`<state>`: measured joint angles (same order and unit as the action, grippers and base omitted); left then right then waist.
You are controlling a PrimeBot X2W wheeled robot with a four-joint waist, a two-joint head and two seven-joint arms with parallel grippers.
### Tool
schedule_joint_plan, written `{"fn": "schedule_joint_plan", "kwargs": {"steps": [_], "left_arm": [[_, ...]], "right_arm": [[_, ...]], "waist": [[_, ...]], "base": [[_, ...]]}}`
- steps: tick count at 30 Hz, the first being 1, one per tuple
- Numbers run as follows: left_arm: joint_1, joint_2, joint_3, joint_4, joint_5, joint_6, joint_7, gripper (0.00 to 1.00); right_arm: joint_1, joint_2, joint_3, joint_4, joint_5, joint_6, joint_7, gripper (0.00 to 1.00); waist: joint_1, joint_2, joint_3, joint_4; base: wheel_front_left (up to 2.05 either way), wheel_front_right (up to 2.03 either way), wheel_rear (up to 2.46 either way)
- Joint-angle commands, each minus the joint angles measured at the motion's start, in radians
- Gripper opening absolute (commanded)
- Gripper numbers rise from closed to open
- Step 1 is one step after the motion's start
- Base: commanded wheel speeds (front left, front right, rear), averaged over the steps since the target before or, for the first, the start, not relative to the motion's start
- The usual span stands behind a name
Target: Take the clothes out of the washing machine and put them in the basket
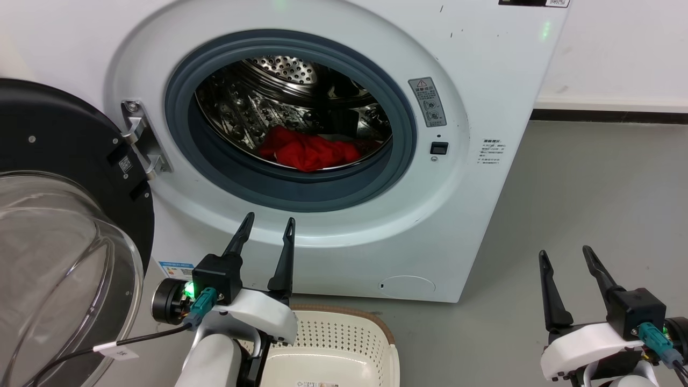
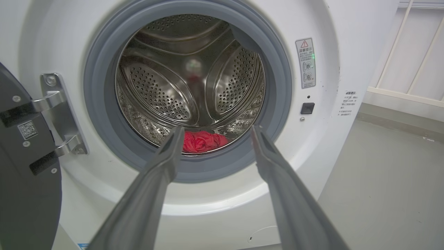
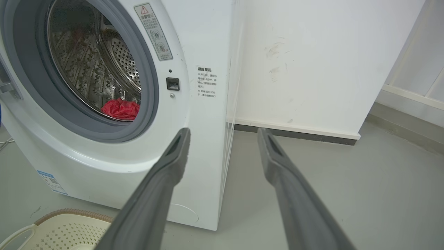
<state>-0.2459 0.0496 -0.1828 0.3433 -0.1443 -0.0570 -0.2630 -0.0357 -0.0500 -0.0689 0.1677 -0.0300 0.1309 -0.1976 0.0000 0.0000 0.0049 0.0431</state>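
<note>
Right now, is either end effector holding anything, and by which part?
Nothing is held. The left end effector and the right end effector are both open and empty; the clothes lie inside the washing machine.

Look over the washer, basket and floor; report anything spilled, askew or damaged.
Nothing serious. The washing machine stands with its door swung wide, the clothes lie bunched low in the drum, and the basket sits upright on the floor in front. Only a few small dark specks mark the machine's upper front.
</note>
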Motion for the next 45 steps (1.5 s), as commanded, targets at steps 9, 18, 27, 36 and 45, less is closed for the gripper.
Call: {"fn": "schedule_joint_plan", "kwargs": {"steps": [9, 18, 27, 36, 45], "left_arm": [[-0.060, 0.001, 0.005, -0.002, -0.007, 0.014, -0.003, 1.00], [-0.220, 0.010, 0.049, 0.043, 0.020, 0.032, -0.002, 1.00], [-0.438, 0.053, 0.088, 0.200, 0.040, 0.031, -0.002, 1.00], [-0.669, 0.112, 0.089, 0.464, 0.055, 0.029, 0.020, 1.00], [-0.868, 0.196, 0.090, 0.690, 0.059, 0.023, 0.172, 1.00]], "right_arm": [[-0.021, 0.000, 0.009, -0.038, 0.011, 0.000, 0.008, 1.00], [-0.071, 0.000, 0.040, -0.111, 0.029, 0.000, 0.018, 1.00], [-0.139, 0.000, 0.077, -0.125, 0.055, 0.000, 0.004, 1.00], [-0.200, 0.000, 0.123, -0.079, 0.088, 0.000, -0.026, 1.00], [-0.242, 0.000, 0.166, -0.024, 0.136, 0.000, -0.053, 1.00]], "waist": [[0.0000, 0.0000, 0.048, -0.006], [0.0000, 0.0000, 0.190, -0.050], [0.0000, 0.0000, 0.336, -0.117], [0.0000, 0.0000, 0.413, -0.191], [0.0000, 0.0000, 0.471, -0.267]], "base": [[0.00, 0.00, 0.00], [0.00, 0.00, 0.00], [0.00, 0.00, 0.00], [0.00, 0.00, 0.00], [0.00, 0.00, 0.00]]}}
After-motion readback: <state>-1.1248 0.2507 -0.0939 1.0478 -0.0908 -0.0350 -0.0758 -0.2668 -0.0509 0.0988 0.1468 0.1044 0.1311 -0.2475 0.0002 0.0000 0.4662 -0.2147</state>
